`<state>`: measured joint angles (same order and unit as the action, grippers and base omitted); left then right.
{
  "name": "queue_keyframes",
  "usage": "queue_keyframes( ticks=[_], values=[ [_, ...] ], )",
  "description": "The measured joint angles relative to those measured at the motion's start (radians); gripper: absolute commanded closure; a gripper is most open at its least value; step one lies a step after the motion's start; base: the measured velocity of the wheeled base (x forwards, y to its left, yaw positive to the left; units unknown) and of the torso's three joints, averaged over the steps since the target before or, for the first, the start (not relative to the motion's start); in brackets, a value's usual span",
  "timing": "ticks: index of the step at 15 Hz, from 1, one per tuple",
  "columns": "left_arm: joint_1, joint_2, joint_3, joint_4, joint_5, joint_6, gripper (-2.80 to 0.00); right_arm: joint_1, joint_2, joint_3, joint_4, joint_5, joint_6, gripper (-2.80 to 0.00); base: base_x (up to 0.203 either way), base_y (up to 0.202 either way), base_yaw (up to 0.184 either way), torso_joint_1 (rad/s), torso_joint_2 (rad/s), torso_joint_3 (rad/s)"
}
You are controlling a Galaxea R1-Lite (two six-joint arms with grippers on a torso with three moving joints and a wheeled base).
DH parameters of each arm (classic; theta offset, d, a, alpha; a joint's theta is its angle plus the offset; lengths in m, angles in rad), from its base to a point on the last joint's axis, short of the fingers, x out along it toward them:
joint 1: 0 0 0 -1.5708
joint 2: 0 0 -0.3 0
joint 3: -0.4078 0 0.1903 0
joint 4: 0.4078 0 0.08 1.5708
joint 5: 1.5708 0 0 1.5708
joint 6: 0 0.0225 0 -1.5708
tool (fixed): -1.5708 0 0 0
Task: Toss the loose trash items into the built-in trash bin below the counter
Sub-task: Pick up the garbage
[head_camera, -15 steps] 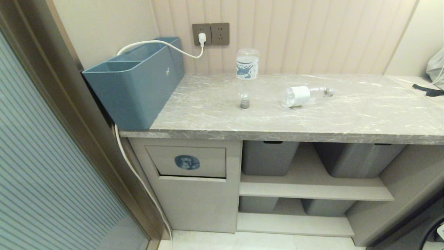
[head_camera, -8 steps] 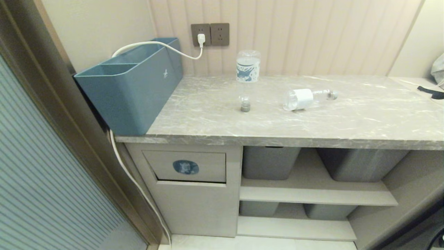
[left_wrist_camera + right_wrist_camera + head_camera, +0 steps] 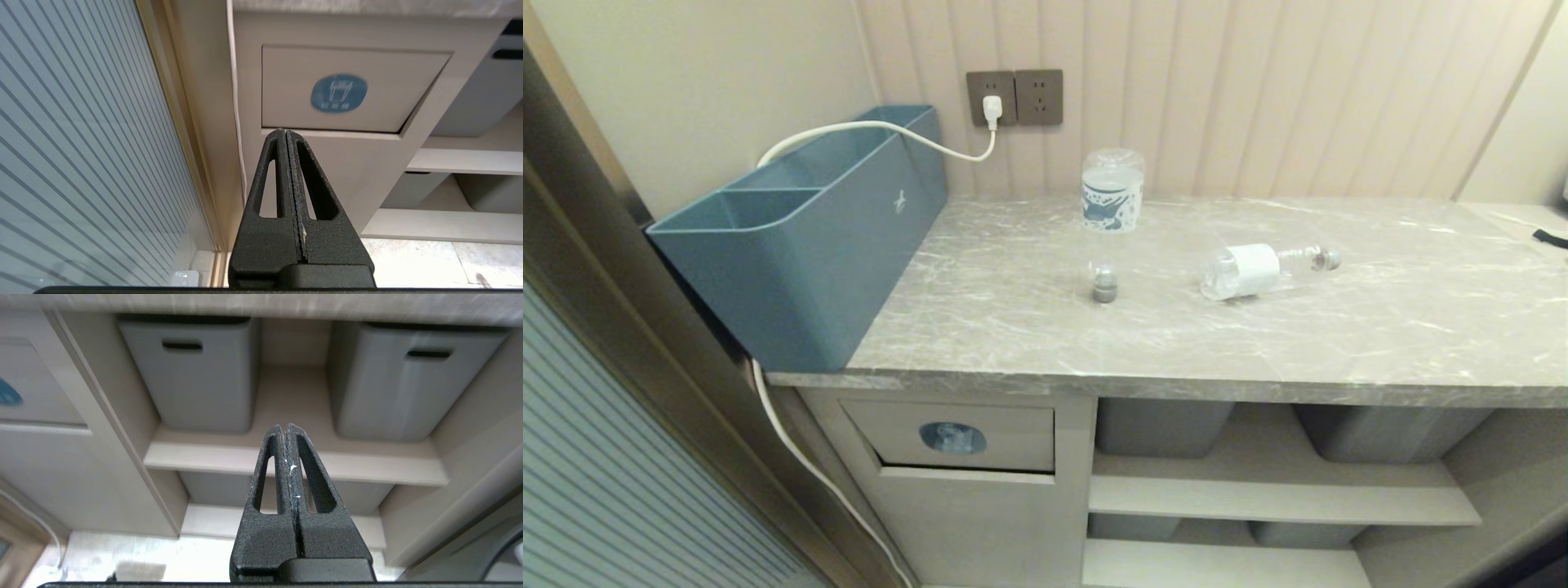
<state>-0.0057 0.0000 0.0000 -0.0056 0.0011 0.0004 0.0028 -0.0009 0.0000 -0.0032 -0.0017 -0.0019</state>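
Beige ribbed wall panels stand behind the grey marble bench (image 3: 1258, 343). On its left end sits a blue divided box (image 3: 792, 245), with a white cable (image 3: 866, 131) going over it to a wall socket (image 3: 991, 98). Near the middle stands the patterned-label bottle (image 3: 1109, 220) upside down, its base pointing up and its grey cap on the bench. Just to its right the white-label bottle (image 3: 1254, 269) lies on its side. Below the bench, on the left, is the trash bin flap (image 3: 952, 437) with a round blue sticker; grey tubs (image 3: 1160, 425) stand on shelves to the right. The left end effector (image 3: 286, 132) is low before the flap, fingers pressed together. The right end effector (image 3: 284, 426) faces the tubs, also pressed together and empty.
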Motion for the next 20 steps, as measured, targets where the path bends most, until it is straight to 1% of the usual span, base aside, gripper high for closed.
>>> queue_keyframes(
  ticks=[10, 13, 15, 20],
  values=[
    [0.000, 0.000, 0.000, 0.001, -0.001, 0.003, 0.00, 0.000, 0.000, 0.000, 0.000, 0.000, 0.000, 0.00, 0.000, 0.000, 0.000, 0.266, -0.57, -0.301],
    [0.000, 0.000, 0.000, 0.001, -0.001, 0.003, 0.00, 0.000, 0.000, 0.000, 0.000, 0.000, 0.001, 0.00, 0.000, 0.000, 0.000, 0.203, -0.41, -0.219],
    [0.000, 0.000, 0.000, 0.000, -0.001, 0.002, 0.00, 0.000, 0.000, 0.000, -0.001, 0.000, 0.000, 0.00, 0.000, 0.000, 0.000, 0.126, -0.25, -0.127],
    [0.000, 0.000, 0.000, 0.000, -0.001, 0.001, 0.00, 0.000, 0.000, 0.000, 0.001, -0.001, 0.003, 0.00, 0.000, 0.000, 0.000, 0.004, -0.01, -0.004]
  ],
)
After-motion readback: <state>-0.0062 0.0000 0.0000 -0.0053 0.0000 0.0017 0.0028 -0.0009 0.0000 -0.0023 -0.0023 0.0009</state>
